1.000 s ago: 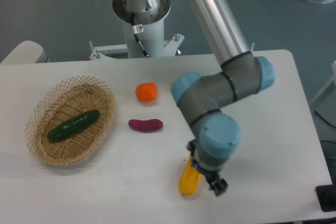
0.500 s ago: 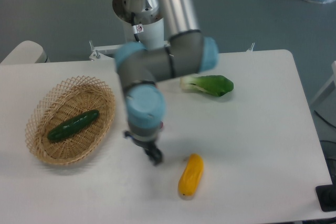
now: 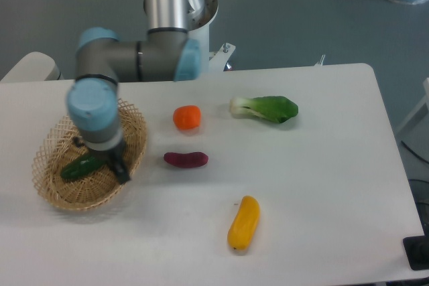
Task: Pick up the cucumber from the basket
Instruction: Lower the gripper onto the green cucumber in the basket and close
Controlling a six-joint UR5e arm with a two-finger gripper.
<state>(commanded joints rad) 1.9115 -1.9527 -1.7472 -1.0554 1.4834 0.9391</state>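
The dark green cucumber [image 3: 78,168] lies in the light tan wicker basket [image 3: 66,199] at the left of the table. My gripper [image 3: 100,158] hangs low over the basket, directly above the cucumber's right half, which it hides. Only the cucumber's left part shows. The jaws stand apart, one dark finger [image 3: 123,173] at the lower right near the basket's rim and the other at the upper left, on either side of the cucumber. They are not closed on it.
An orange round vegetable [image 3: 187,117] and a purple one [image 3: 186,159] lie just right of the basket. A bok choy [image 3: 265,108] lies farther right. A yellow vegetable [image 3: 244,223] lies near the front. The arm's base stands at the back.
My gripper has swept left from the yellow vegetable at the front, across the table's middle, to the basket, and now sits over the cucumber. The yellow vegetable stays on the table.
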